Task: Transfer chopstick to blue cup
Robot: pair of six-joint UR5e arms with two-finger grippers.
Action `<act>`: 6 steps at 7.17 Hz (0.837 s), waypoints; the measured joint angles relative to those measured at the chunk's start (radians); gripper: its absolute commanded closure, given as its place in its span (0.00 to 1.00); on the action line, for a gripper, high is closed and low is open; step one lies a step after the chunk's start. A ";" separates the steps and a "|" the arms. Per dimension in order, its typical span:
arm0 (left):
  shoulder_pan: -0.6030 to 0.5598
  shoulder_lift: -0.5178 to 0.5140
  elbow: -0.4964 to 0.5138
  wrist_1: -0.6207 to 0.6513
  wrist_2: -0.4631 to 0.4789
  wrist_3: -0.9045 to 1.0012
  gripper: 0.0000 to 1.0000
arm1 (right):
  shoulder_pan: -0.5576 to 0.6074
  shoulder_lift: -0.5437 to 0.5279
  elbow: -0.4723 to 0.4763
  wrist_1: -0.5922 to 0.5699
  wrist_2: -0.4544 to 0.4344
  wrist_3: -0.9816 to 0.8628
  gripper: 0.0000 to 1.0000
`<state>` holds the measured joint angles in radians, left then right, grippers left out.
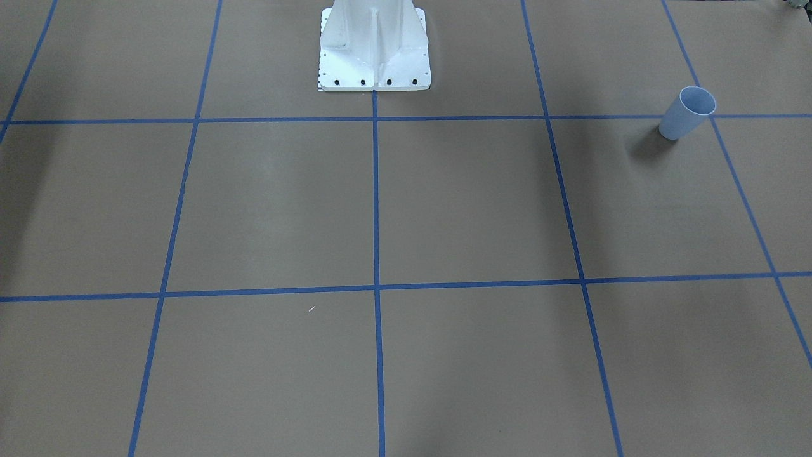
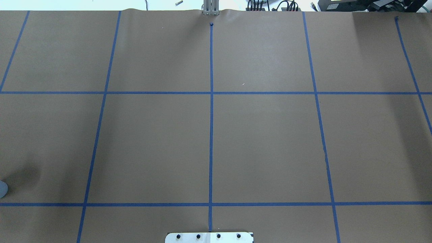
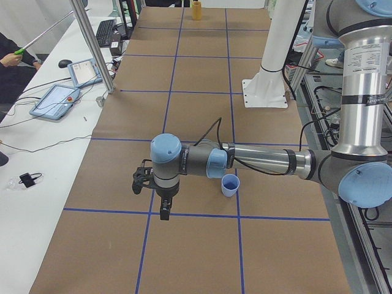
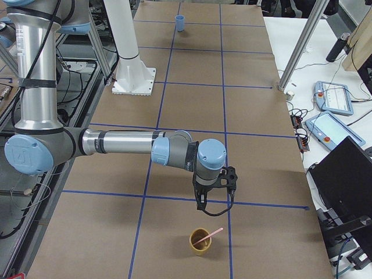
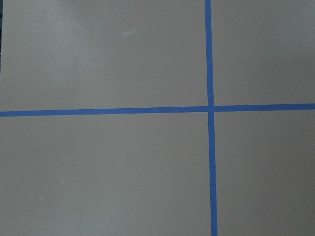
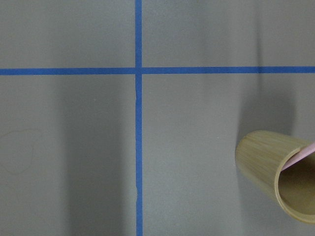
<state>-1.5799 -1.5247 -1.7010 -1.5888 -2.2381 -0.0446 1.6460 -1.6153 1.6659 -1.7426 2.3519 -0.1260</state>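
The blue cup stands upright on the brown paper; it also shows in the exterior left view and far off in the exterior right view. A pinkish chopstick leans in a wooden cup; the right wrist view shows the chopstick's tip in that cup. My left gripper hangs above the paper beside the blue cup. My right gripper hangs just short of the wooden cup. I cannot tell whether either is open or shut.
The white robot pedestal stands at the middle of one table edge. Blue tape lines grid the brown paper. A tiny white fleck lies on it. Tablets and cables lie on the side bench, and a metal post rises at the table edge.
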 measured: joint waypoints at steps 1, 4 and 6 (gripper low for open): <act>0.002 0.000 0.001 -0.001 0.000 0.000 0.02 | 0.000 0.000 0.001 0.000 0.005 0.000 0.00; 0.004 0.000 0.001 -0.004 0.000 0.000 0.02 | 0.000 0.000 0.002 0.001 0.009 0.000 0.00; 0.004 0.000 0.002 -0.005 0.001 0.000 0.02 | 0.000 0.000 0.002 0.002 0.008 -0.001 0.00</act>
<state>-1.5754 -1.5248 -1.6987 -1.5936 -2.2371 -0.0445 1.6464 -1.6153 1.6675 -1.7411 2.3601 -0.1271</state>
